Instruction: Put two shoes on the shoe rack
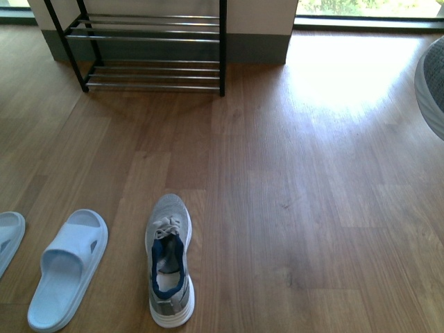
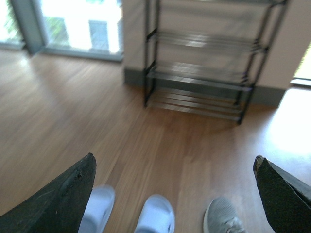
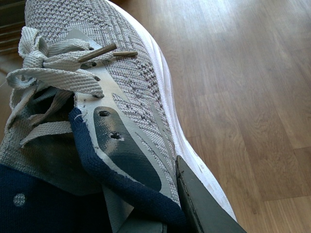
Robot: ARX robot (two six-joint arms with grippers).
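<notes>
My right gripper (image 3: 146,189) is shut on a grey sneaker (image 3: 126,73), one finger (image 3: 204,208) pressed against its outer side by the navy collar; the other finger is inside the shoe. That held sneaker (image 1: 431,87) shows at the right edge of the front view, off the floor. The second grey sneaker (image 1: 168,260) lies on the floor, toe toward the shoe rack (image 1: 152,41), whose bars I see bare. My left gripper (image 2: 172,194) is open and empty above the floor, facing the shoe rack (image 2: 204,73), with the sneaker (image 2: 221,218) below it.
Two pale-blue slides (image 1: 69,267) (image 1: 8,239) lie left of the floor sneaker, also as slides (image 2: 155,216) (image 2: 97,208) in the left wrist view. Wood floor (image 1: 312,208) stretches to the rack, which stands against a wall (image 1: 257,17) beside windows.
</notes>
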